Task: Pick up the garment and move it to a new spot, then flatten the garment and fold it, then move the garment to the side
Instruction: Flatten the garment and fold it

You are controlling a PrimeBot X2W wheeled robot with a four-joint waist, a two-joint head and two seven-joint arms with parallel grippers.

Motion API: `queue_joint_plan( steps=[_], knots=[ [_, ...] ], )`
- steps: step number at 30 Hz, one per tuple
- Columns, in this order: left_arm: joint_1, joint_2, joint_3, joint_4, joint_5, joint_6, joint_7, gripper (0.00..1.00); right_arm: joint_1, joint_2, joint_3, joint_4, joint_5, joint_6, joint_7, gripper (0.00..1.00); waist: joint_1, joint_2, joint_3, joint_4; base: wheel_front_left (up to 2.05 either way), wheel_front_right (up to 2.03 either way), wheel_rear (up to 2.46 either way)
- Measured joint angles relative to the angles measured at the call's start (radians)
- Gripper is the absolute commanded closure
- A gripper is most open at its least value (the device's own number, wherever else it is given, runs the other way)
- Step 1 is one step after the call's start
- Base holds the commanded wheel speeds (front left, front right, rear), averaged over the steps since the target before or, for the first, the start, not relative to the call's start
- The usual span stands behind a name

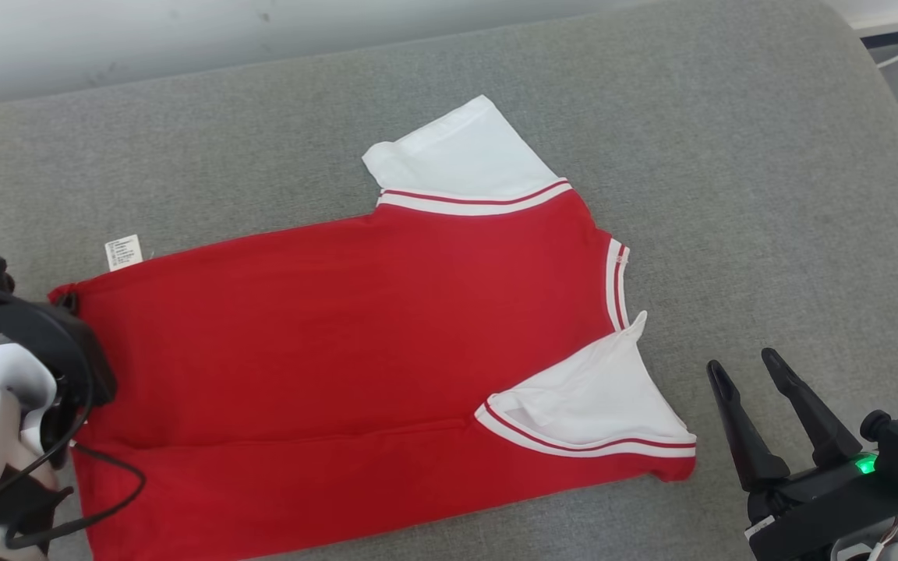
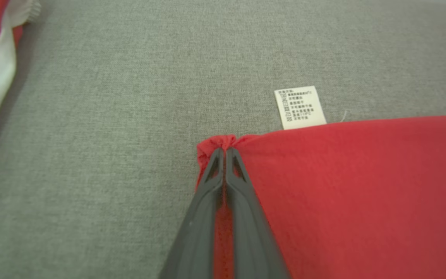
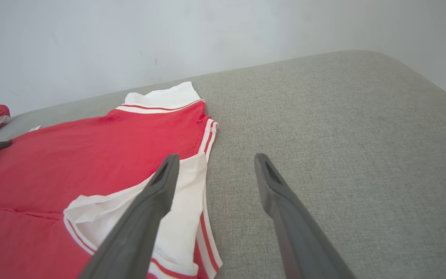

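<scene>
Shirt [image 1: 355, 327] flat on grey cushion [image 1: 730, 156], hem cut off in head view. Left tool [image 2: 225, 149] tips hidden there by its wrist; left wrist view shows it clamped on shirt corner near label [image 2: 299, 107]. Right tool [image 1: 741, 361] apart, beside sleeve [image 1: 597, 397].

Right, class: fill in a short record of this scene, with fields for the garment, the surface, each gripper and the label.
garment: red shirt with white sleeves, spread mostly flat, one long crease near its lower edge
surface: grey fabric cushion
left gripper: shut, pinching a red corner at the shirt's hem end
right gripper: open, holding nothing, beside the shirt's collar end
label: white care label, sticking out from the shirt's edge near the pinched corner
</scene>
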State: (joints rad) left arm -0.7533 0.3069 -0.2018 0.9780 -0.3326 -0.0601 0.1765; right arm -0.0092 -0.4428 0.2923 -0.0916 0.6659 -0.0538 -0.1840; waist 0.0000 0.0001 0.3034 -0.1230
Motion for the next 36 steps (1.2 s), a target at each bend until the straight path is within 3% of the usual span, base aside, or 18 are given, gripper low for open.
queue_joint_plan(
  steps=[8, 14, 22, 27, 36],
  knots=[
    [-0.011, -0.049, -0.018, 0.012, 0.009, 0.016, -0.062, 1.00, -0.021, -0.011, -0.007, 0.001, -0.006, 0.000, 0.010, 0.00, 0.0000, 0.0000, -0.006, 0.035, 0.00, 0.00, 0.00],
    [-0.017, -0.099, -0.043, -0.004, 0.017, 0.006, -0.118, 1.00, -0.244, -0.024, -0.014, 0.061, -0.011, 0.000, 0.085, 0.00, 0.0000, 0.0000, 0.002, 0.075, 0.00, 0.00, 0.00],
    [-0.090, -0.165, -0.073, -0.018, 0.024, -0.012, -0.155, 1.00, -0.644, 0.015, 0.075, 0.255, -0.019, 0.030, 0.265, 0.00, 0.0001, 0.0000, 0.030, 0.140, 0.00, 0.00, 0.00],
    [-0.158, -0.204, -0.091, -0.021, 0.027, -0.021, -0.170, 1.00, -0.869, 0.042, 0.129, 0.465, -0.061, 0.041, 0.401, 0.00, 0.0001, 0.0001, 0.070, 0.186, 0.00, 0.00, 0.00],
    [-0.262, -0.256, -0.106, -0.013, 0.027, -0.033, -0.188, 1.00, -1.061, 0.039, 0.152, 0.702, -0.094, 0.064, 0.511, 0.00, 0.0002, 0.0000, 0.149, 0.258, 0.00, 0.00, 0.00]
  ],
)
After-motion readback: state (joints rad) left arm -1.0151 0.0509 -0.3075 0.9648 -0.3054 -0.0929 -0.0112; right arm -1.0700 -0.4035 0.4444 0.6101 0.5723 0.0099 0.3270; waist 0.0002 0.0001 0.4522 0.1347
